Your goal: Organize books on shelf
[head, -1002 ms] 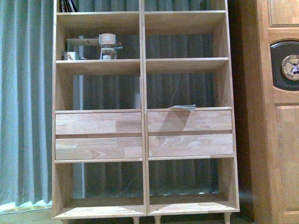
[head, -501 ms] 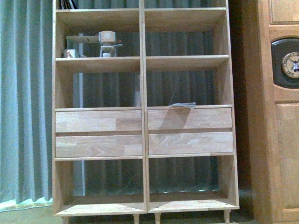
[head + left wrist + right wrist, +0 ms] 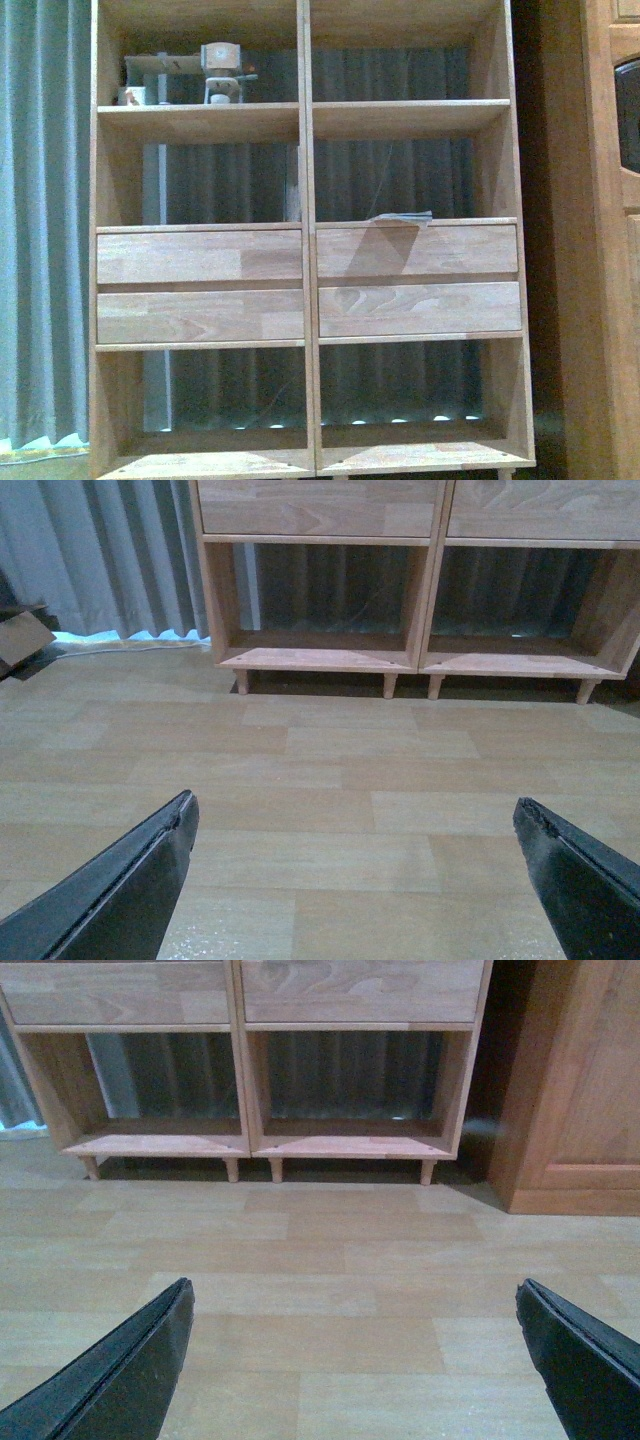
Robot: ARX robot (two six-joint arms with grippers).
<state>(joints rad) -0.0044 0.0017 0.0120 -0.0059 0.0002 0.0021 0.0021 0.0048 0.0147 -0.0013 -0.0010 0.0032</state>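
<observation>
The shelf [image 3: 305, 260] is a tall light-wood unit with two columns and four drawer fronts, and it fills the front view. A thin grey-teal book [image 3: 402, 217] lies flat on the ledge above the right drawers. A thin pale upright item [image 3: 292, 190] stands against the centre divider; I cannot tell whether it is a book. Both wrist views show the shelf's bottom bays [image 3: 318, 660] [image 3: 240, 1145] and peg legs across bare floor. My left gripper [image 3: 352, 808] and right gripper [image 3: 353, 1288] hang open over the floor, holding nothing.
A grey-green curtain [image 3: 40, 250] hangs left of and behind the shelf. A darker brown cabinet [image 3: 612, 280] [image 3: 580, 1090] stands close on the right. Small wooden objects [image 3: 220, 72] sit on the upper left board. A cardboard flap [image 3: 20, 640] lies on the floor at the left.
The front view has drawn closer to the shelf. The shelf now looks larger, its top row has left the frame, and the cabinet's dial has slid out past the right edge.
</observation>
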